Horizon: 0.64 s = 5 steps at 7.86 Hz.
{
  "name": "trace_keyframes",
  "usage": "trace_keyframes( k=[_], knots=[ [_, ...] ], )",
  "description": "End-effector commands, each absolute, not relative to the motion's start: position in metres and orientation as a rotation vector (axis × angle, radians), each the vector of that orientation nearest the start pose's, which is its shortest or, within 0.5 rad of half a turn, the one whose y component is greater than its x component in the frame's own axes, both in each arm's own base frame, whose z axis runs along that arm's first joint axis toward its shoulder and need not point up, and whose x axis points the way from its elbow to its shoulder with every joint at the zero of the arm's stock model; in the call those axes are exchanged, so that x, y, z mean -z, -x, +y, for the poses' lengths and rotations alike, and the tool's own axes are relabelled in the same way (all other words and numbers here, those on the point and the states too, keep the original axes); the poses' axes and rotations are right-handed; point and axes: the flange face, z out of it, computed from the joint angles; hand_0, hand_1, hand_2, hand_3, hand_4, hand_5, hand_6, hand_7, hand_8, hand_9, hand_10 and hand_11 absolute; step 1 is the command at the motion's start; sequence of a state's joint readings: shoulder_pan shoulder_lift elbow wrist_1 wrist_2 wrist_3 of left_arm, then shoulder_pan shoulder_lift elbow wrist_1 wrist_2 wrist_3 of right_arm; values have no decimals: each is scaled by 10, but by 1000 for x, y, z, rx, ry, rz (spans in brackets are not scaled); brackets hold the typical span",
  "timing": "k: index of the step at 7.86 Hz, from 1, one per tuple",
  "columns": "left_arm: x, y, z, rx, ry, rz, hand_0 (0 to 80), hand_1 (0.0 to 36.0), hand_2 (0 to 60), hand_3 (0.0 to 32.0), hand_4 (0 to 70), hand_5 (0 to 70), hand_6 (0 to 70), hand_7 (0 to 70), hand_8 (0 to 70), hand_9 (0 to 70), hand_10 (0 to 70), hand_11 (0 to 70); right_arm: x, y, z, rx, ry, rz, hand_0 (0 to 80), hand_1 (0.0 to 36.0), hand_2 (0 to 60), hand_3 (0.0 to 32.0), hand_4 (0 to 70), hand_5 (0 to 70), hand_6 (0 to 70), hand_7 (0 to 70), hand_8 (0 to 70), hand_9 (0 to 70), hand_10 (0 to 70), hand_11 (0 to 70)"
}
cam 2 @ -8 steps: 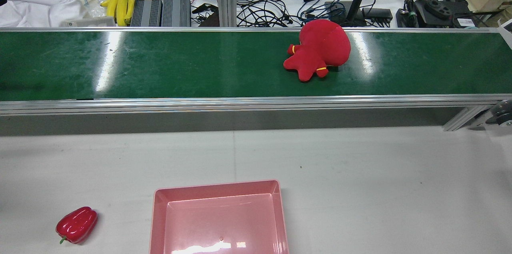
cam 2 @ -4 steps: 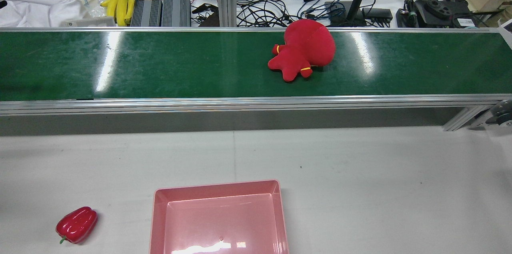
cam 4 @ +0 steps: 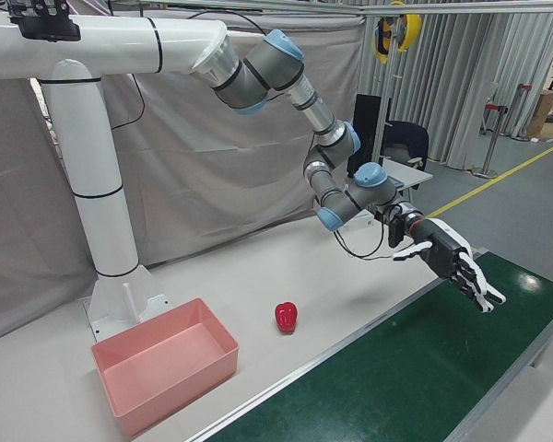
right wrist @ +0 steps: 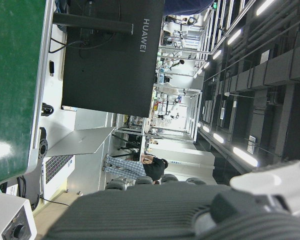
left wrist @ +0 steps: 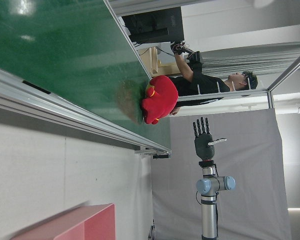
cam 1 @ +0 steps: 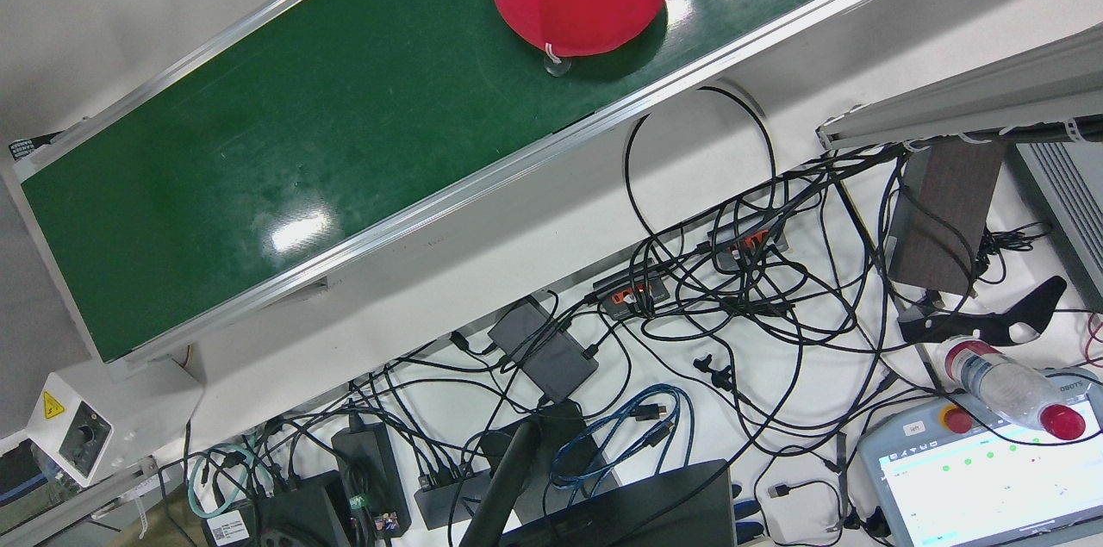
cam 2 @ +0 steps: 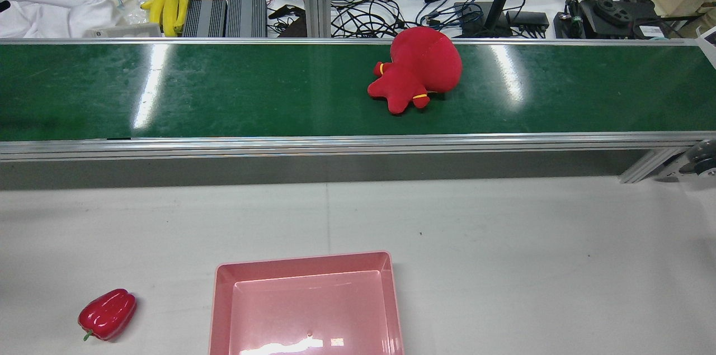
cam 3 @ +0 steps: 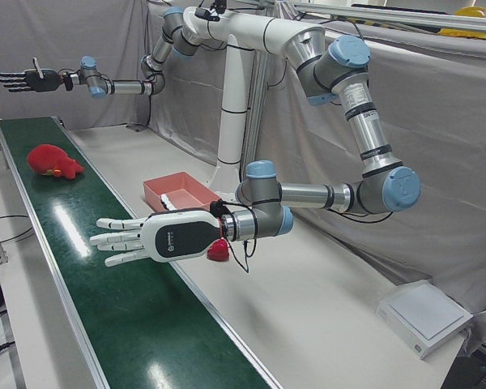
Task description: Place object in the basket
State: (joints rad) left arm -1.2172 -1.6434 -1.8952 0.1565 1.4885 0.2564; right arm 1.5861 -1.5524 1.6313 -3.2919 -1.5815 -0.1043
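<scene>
A red plush toy (cam 2: 417, 70) lies on the green belt (cam 2: 224, 92), at 1 o'clock from the pink basket (cam 2: 305, 304). The left hand (cam 3: 158, 239) and right hand (cam 4: 453, 262) both hover spread wide and hold nothing.

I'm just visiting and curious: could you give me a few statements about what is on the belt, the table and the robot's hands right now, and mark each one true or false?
1. The red soft toy lies on the green belt. True.
2. The pink basket holds the red pepper. False: the red pepper lies on the white table beside it.
3. The left hand is open. True.
4. The right hand grips the toy. False: it hovers open, holding nothing.
</scene>
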Motion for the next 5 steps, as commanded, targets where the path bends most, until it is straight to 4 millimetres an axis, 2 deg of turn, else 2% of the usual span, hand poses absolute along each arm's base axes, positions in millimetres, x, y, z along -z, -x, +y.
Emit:
trace_keyframes(
  k=[1, 5],
  knots=[
    [-502, -43, -529, 1702, 36, 2268, 620, 205, 0, 0, 91, 173, 18, 19, 70, 117, 0, 0, -663, -140, -489, 2350, 118, 2189, 0, 0, 0, 0, 0, 0, 0, 0, 0, 0, 0, 0],
    [-495, -44, -528, 1694, 39, 2275, 625, 205, 0, 0, 97, 173, 18, 20, 72, 119, 0, 0, -663, -140, -489, 2352, 118, 2188, 0, 0, 0, 0, 0, 0, 0, 0, 0, 0, 0, 0]
  ],
)
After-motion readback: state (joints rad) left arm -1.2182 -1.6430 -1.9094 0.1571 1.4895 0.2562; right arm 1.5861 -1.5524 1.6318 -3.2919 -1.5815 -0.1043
